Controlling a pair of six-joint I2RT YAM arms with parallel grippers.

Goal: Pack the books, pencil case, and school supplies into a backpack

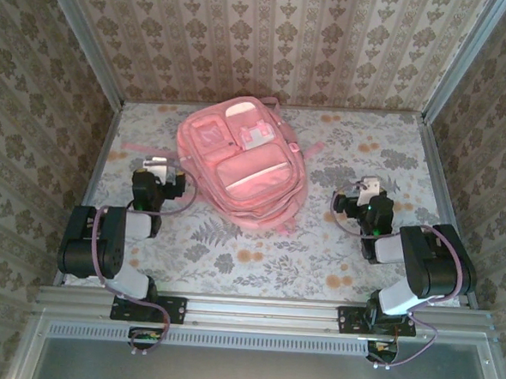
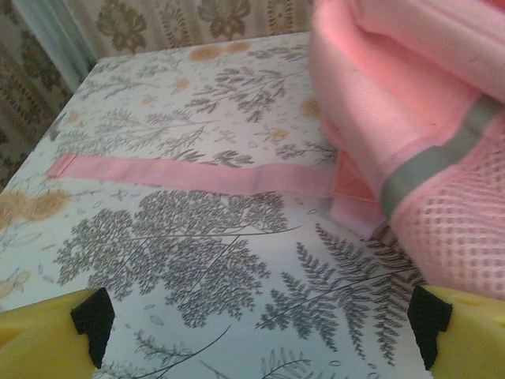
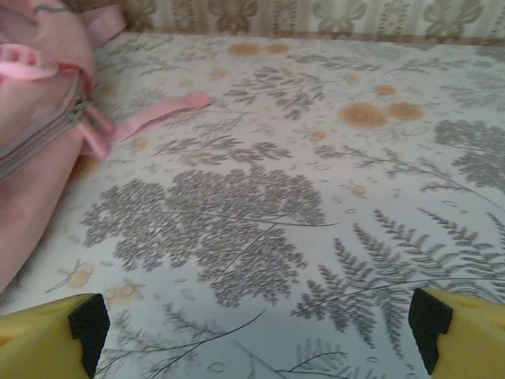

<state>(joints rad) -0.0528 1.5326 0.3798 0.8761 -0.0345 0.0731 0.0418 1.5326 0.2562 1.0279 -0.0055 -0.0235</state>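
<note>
Seen from above, the left gripper (image 1: 156, 168) sits left of centre, its black arm folded back toward the lower left corner. It is close beside the left flank of the pink backpack (image 1: 242, 163) but apart from it. The backpack lies flat in the upper middle of the floral table (image 1: 318, 245), front pockets facing up. Right of centre, the right gripper (image 1: 369, 192) stands well apart from the bag's right flank, with bare tabletop between them.

In the left wrist view, the left gripper (image 2: 260, 322) is spread wide, its yellow fingers (image 2: 39, 339) in the two lower corners and patterned tabletop showing between them. A flat pink strap (image 2: 189, 174) runs from the left edge across the middle to the backpack (image 2: 410, 95). The bag bulges in the upper right, its grey band and mesh side toward the camera, ahead of the right-hand finger and outside the jaws.

In the right wrist view, the right gripper (image 3: 259, 324) is likewise spread wide over the tabletop. The backpack (image 3: 35, 134) fills the upper left edge, zip showing, ahead and to the left of the left-hand finger. A shorter pink strap (image 3: 158, 114) trails from it toward the right.
</note>
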